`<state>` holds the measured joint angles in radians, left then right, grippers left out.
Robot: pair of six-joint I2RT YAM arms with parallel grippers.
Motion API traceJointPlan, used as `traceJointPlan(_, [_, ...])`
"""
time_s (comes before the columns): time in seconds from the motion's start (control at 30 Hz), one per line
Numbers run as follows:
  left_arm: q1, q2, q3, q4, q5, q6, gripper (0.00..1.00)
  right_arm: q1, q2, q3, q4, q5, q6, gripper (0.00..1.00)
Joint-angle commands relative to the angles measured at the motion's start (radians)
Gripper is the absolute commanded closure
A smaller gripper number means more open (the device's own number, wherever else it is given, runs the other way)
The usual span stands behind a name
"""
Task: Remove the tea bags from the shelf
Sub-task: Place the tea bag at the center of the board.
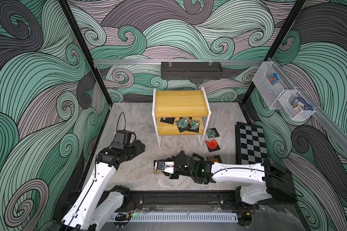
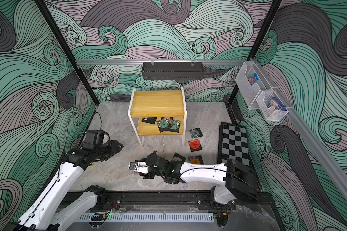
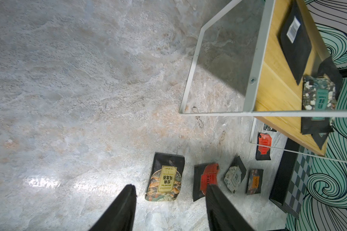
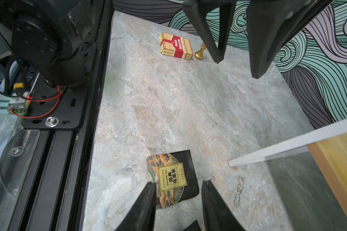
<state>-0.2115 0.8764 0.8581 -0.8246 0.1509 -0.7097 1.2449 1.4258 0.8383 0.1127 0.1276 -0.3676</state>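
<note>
Tea bags (image 2: 163, 124) lie in two groups. The shelf (image 1: 180, 101), by the middle of the back edge of the table (image 1: 132, 124), has two yellow boards. Its lower board (image 1: 168, 131) carries at least four: one black tea bag (image 1: 167, 120) face down at the left end, a teal tea bag (image 1: 182, 124) and a second teal tea bag (image 1: 194, 124) overlapping toward the right end, and more black ones beneath, too overlapped to count exactly.

Six lie flat on the table, all in the left wrist view: a gold tea bag (image 3: 165, 178), a red tea bag (image 3: 208, 174), a silver-white tea bag (image 3: 234, 177), an orange tea bag (image 3: 254, 181), a second red tea bag (image 3: 264, 144) and a patterned tea bag (image 3: 269, 127) mostly hidden by the shelf's frame. The gold one is toward the middle of the front edge; the other five lie to its right, toward the one chessboard (image 1: 250, 144) along the right edge.

The right gripper (image 4: 178, 182) hangs over the gold one, its two fingers apart, released, the bag flat on the table. The left gripper (image 3: 170, 186) is spread too, holding nothing, near the left edge. One striped card box (image 4: 175, 47) and one gold pawn (image 4: 200, 53) stand just beside each other on the table near it.
</note>
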Motion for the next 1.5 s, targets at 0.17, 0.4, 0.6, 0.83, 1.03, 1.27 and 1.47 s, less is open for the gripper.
traceJointPlan(0.17, [0.008,0.047,0.080,0.058,0.062,0.038,0.41,-0.029,-0.148,-0.046,-0.100,0.020,0.076,0.58])
traceJointPlan(0.4, [0.008,0.071,0.082,0.105,0.121,0.044,0.41,-0.074,-0.261,-0.083,-0.149,0.023,0.132,0.57])
traceJointPlan(0.6, [0.008,0.093,0.097,0.112,0.136,0.048,0.40,-0.110,-0.334,-0.105,-0.190,0.030,0.166,0.56])
traceJointPlan(0.83, [0.009,0.133,0.130,0.121,0.146,0.055,0.40,-0.157,-0.408,-0.119,-0.232,0.014,0.218,0.55])
traceJointPlan(1.03, [0.016,0.187,0.171,0.126,0.164,0.072,0.38,-0.186,-0.453,-0.110,-0.285,0.013,0.255,0.51])
traceJointPlan(1.27, [0.035,0.265,0.224,0.147,0.198,0.085,0.36,-0.239,-0.526,-0.117,-0.335,0.009,0.326,0.49])
traceJointPlan(1.47, [0.062,0.341,0.256,0.189,0.252,0.087,0.32,-0.283,-0.608,-0.142,-0.390,0.020,0.385,0.44])
